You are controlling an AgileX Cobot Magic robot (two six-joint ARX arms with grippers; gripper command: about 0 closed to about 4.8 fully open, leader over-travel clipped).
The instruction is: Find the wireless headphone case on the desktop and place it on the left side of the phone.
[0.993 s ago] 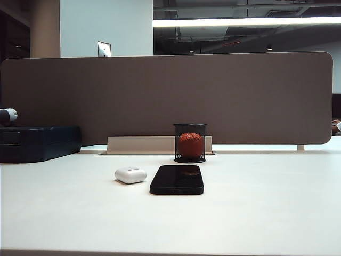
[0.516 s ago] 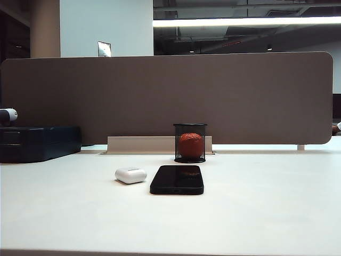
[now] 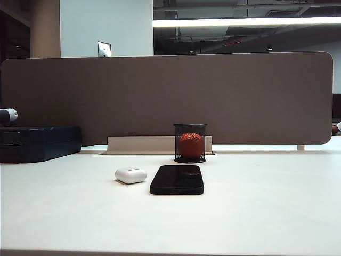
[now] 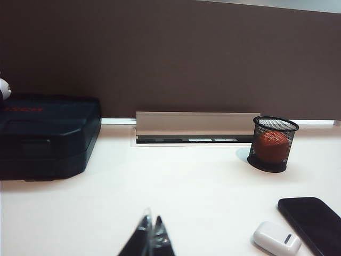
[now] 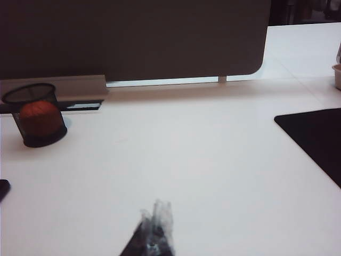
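The white wireless headphone case (image 3: 130, 175) lies on the desktop (image 3: 256, 213) just left of the black phone (image 3: 177, 180), a narrow gap between them. In the left wrist view the headphone case (image 4: 276, 238) and the phone (image 4: 314, 224) sit off to one side of my left gripper (image 4: 152, 223), which is shut and empty over bare table. My right gripper (image 5: 157, 210) is shut too, blurred, holding nothing, well away from both; only a corner of the phone (image 5: 2, 188) shows in its view. Neither gripper appears in the exterior view.
A black mesh cup with a red ball (image 3: 190, 143) stands behind the phone. A dark blue-black box (image 3: 37, 142) sits at the back left against the brown-grey partition (image 3: 170, 96). A black mat (image 5: 317, 138) lies far right in the right wrist view.
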